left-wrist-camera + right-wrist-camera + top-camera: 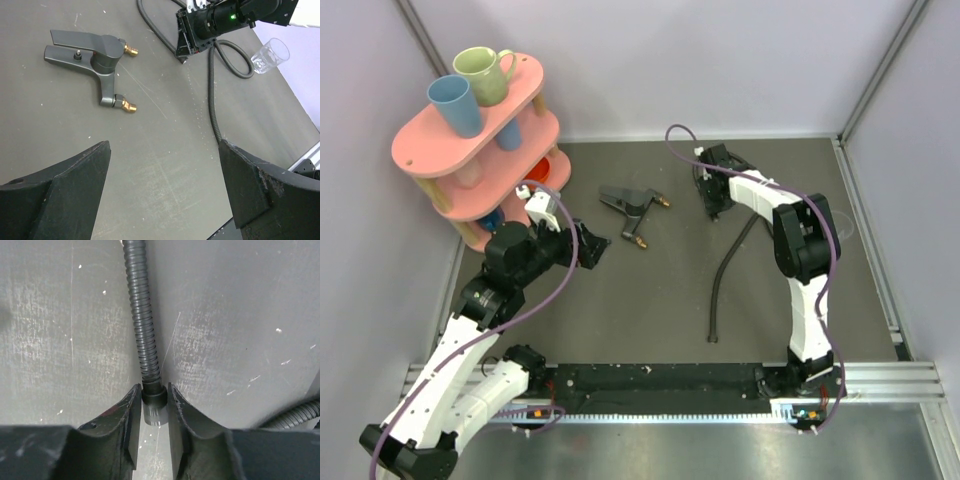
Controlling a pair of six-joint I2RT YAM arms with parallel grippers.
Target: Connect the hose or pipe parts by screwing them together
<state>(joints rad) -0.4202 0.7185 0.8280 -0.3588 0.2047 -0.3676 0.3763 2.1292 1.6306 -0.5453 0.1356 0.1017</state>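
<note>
The dark grey ribbed hose (723,270) lies on the table right of centre, running from the far right toward the near edge. My right gripper (152,400) is shut on its dark end collar (153,392), one finger pressed on each side; the hose (142,325) runs straight away from the jaws. The forked fitting (632,203) with brass threaded ends lies flat at the middle back, also visible in the left wrist view (100,55). My left gripper (165,170) hangs open over bare table, near side of the fitting, holding nothing.
A pink tiered rack (425,150) with a green mug (485,72) and a blue cup (455,105) stands at the back left. A clear glass (270,54) sits by the right wall. Pale lavender walls enclose the table; a metal rail (880,380) runs along the near edge.
</note>
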